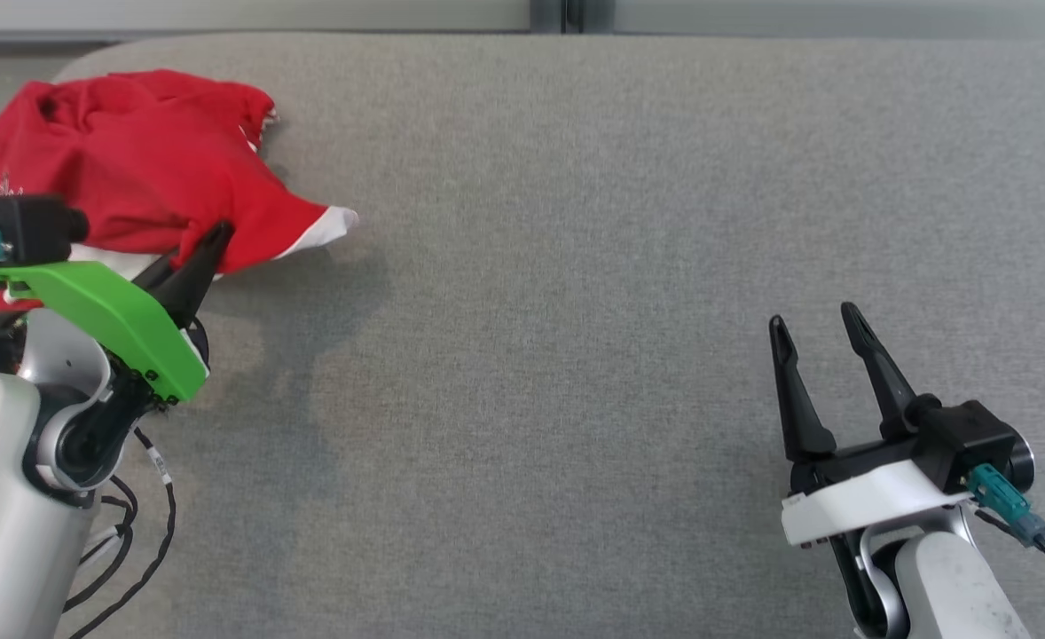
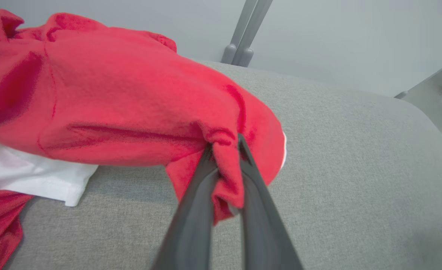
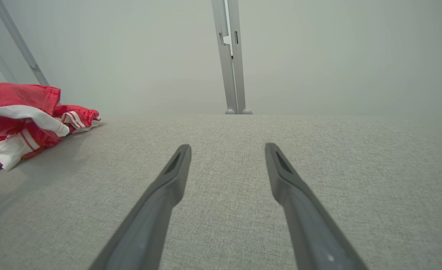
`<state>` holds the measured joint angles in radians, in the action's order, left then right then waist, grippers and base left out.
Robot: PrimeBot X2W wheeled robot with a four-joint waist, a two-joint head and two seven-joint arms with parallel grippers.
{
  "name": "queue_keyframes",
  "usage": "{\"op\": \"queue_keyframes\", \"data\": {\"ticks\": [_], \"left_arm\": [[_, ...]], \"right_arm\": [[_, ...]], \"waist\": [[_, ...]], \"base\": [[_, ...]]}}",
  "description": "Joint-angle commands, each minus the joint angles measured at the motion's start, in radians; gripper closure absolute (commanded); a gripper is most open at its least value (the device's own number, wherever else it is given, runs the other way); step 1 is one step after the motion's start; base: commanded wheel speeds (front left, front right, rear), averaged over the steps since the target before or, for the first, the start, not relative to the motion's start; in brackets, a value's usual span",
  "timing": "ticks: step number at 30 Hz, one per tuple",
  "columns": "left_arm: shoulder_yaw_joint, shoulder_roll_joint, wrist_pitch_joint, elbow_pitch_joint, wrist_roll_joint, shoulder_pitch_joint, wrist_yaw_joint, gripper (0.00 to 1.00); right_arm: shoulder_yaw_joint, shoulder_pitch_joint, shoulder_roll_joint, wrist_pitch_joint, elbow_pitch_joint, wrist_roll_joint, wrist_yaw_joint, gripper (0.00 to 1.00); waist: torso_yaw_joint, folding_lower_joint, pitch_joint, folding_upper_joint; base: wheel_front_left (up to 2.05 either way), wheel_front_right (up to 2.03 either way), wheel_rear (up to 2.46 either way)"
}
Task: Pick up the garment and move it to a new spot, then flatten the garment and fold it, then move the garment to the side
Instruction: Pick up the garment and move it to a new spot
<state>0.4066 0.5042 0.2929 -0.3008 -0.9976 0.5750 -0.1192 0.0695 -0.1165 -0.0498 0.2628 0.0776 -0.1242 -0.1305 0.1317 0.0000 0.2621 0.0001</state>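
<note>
Left wrist view showed the left pincer (image 2: 224, 144) clamped on a fold of the red garment (image 2: 112, 97), cloth bunched between its 2 fingers. The garment lay crumpled at the far left corner of the grey bench (image 1: 576, 266), with white trim showing, perhaps a hem. The right pincer (image 1: 813, 315) stood wide at the near right, well apart from it.

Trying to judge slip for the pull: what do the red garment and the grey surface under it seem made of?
The garment: soft matte knit, likely cotton jersey; it bunches into fine creases where the left gripper pinches it. The grey surface: matte woven-looking fabric with flecked grain, perhaps upholstery.
</note>
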Motion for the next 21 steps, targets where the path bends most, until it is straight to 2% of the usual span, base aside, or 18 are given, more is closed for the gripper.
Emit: {"op": "queue_keyframes", "data": {"ticks": [1,5,11,17,21], "left_arm": [[-0.012,0.014,0.015,0.078,-0.015,-0.028,0.017,1.00],[-0.067,0.065,0.059,0.345,-0.057,-0.063,0.087,1.00],[-0.123,0.079,0.125,0.661,-0.144,-0.061,0.172,1.00],[-0.072,0.047,0.202,0.802,-0.214,-0.087,0.226,1.00],[0.004,-0.001,0.243,0.831,-0.261,-0.102,0.232,1.00]], "right_arm": [[-0.004,0.025,-0.002,0.003,-0.002,-0.012,0.000,0.00],[-0.004,0.051,-0.002,0.003,-0.007,-0.026,0.000,0.00],[-0.007,0.072,-0.002,0.003,-0.010,-0.036,0.000,0.00],[-0.005,0.055,-0.002,0.003,-0.016,-0.054,0.000,0.00],[-0.007,0.040,-0.002,0.003,-0.022,-0.077,0.000,0.00]], "waist": [[-0.016,0.0000,-0.082,-0.0001],[-0.047,0.0000,-0.117,-0.0001],[-0.126,0.0000,-0.138,-0.0001],[-0.228,0.0000,-0.129,-0.0001],[-0.320,0.0000,-0.108,-0.0001]], "base": [[0.00,0.00,0.00],[0.00,0.00,0.00],[0.00,0.00,0.00],[0.00,0.00,0.00],[0.00,0.00,0.00]]}}
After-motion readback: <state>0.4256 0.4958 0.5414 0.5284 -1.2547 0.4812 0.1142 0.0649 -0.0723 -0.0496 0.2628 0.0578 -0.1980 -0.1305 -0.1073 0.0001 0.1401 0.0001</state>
